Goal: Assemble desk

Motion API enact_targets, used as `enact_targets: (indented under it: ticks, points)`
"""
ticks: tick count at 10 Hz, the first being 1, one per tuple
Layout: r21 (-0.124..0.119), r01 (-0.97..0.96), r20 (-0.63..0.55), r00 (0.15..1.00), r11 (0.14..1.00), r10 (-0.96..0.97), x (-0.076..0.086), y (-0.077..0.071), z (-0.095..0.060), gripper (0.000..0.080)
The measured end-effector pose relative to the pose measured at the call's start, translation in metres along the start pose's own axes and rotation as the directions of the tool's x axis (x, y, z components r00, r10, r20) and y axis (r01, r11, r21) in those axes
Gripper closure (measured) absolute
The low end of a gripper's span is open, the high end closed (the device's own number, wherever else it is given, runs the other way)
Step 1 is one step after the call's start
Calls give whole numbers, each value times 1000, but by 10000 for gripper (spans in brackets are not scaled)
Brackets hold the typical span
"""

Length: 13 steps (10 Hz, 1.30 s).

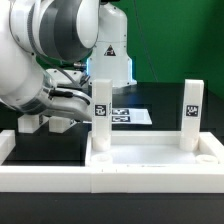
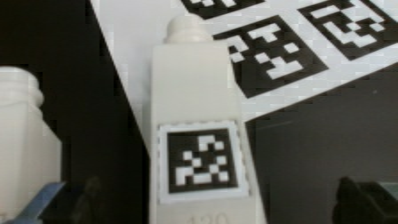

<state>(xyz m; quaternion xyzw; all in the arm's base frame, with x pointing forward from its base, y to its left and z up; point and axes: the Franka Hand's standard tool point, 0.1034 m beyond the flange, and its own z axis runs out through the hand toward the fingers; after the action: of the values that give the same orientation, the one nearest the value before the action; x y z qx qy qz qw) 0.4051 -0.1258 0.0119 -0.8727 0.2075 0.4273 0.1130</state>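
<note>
Nearest the exterior camera lies the desk's tabletop panel (image 1: 150,165), white and rimmed, flat on the black table (image 1: 45,150). Two legs stand upright at its far corners, each wearing a black-and-white square tag: the left leg (image 1: 101,112) on the exterior view's left, the right leg (image 1: 192,108) on its right. Behind them the marker board (image 1: 132,116) carries more such tags, and a warning-triangle sticker (image 1: 108,50) sits on the arm; no words can be read. In the wrist view a loose leg (image 2: 199,120) fills the middle, with faint raised marks under its tag, too blurred to read. The claw (image 2: 210,200) stands wide apart, a fingertip (image 2: 45,200) on either side of that leg, with dark gaps between, so nothing is gripped.
</note>
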Motion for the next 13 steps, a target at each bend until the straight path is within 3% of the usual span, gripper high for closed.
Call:
enact_targets:
  ticks: [5, 12, 13]
  points:
    - [-5, 3, 17, 1000, 1000, -3, 5, -2, -3, 151]
    - [5, -23, 71, 997, 1000, 23, 9, 8, -4, 151]
    - [5, -23, 69, 997, 1000, 23, 10, 8, -4, 272]
